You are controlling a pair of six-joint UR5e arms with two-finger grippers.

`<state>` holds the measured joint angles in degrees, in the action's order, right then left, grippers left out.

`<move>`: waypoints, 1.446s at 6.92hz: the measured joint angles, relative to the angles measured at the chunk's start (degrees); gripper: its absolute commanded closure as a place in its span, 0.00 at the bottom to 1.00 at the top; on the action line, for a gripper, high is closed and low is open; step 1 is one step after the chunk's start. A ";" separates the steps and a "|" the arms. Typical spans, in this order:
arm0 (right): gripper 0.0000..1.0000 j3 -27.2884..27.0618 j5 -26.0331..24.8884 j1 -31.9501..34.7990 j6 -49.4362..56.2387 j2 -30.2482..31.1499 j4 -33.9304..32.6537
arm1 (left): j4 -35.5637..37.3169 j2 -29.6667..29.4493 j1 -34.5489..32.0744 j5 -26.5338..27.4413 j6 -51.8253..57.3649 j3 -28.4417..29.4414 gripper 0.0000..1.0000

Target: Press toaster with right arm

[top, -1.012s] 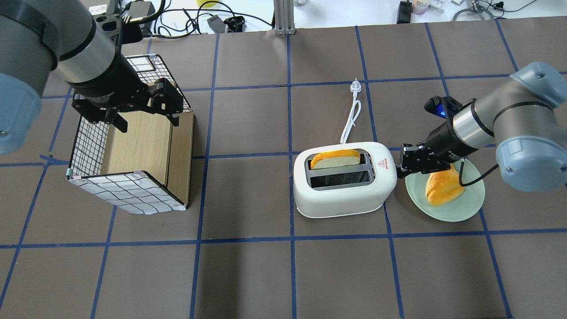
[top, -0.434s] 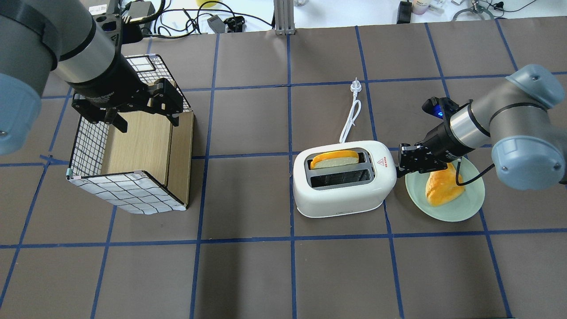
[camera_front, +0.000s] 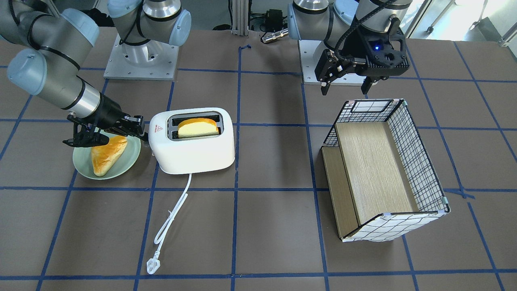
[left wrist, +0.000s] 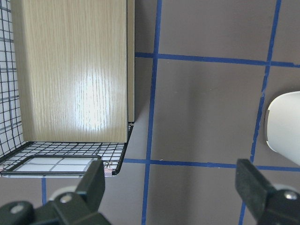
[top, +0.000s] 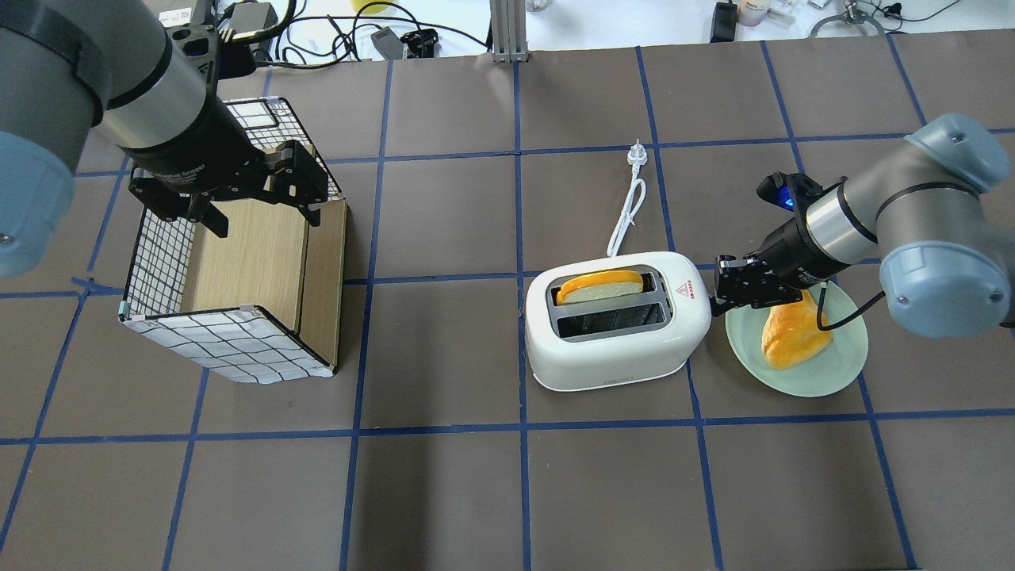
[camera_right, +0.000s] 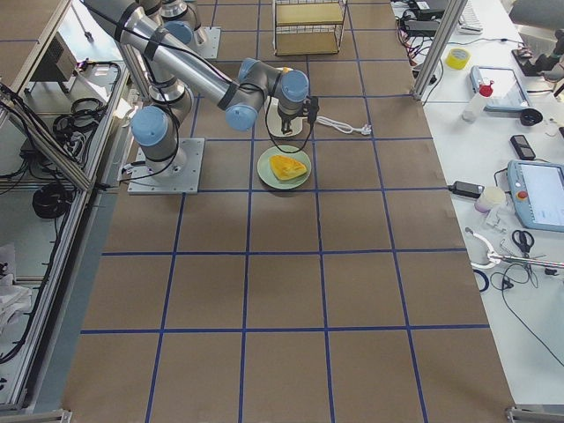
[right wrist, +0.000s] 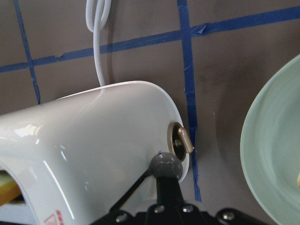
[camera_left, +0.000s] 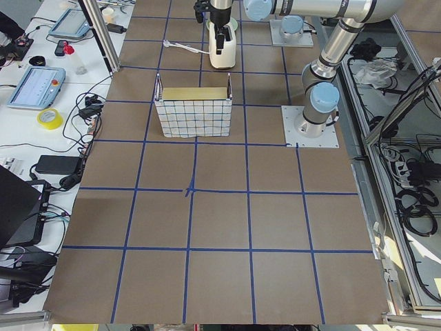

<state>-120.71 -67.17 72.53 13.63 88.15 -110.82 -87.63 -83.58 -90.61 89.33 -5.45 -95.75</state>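
The white toaster (top: pixel 614 349) stands mid-table with a bread slice (top: pixel 599 285) in its far slot; the near slot is empty. It also shows in the front view (camera_front: pixel 194 155) and the right wrist view (right wrist: pixel 93 140). My right gripper (top: pixel 723 289) is shut, with its tip against the toaster's right end. In the front view the gripper (camera_front: pixel 139 127) touches the end below the red triangle sticker. In the right wrist view a grey round lever knob (right wrist: pixel 165 165) sits just ahead of the gripper (right wrist: pixel 185 211), next to a brass dial (right wrist: pixel 180 140). My left gripper (top: pixel 266 222) is open and empty.
A pale green plate (top: pixel 825 381) holding a bread piece (top: pixel 793 337) lies under my right wrist. The toaster's white cord and plug (top: pixel 630 206) trail away behind it. A wire basket with wooden shelves (top: pixel 230 349) stands at the left, under my left gripper (camera_front: pixel 344 91).
My right arm has shifted a little toward the toaster, and its gripper stays at the toaster's right end. The left arm, the toaster and the bread have not moved.
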 measured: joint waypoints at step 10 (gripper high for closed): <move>0.00 13.31 -17.77 0.72 -5.40 8.50 14.75 | 0.00 0.00 0.00 0.05 0.00 -0.04 0.00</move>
<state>-107.39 -84.94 73.25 8.23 96.65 -96.07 -87.63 -83.58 -90.62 89.38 -5.45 -95.79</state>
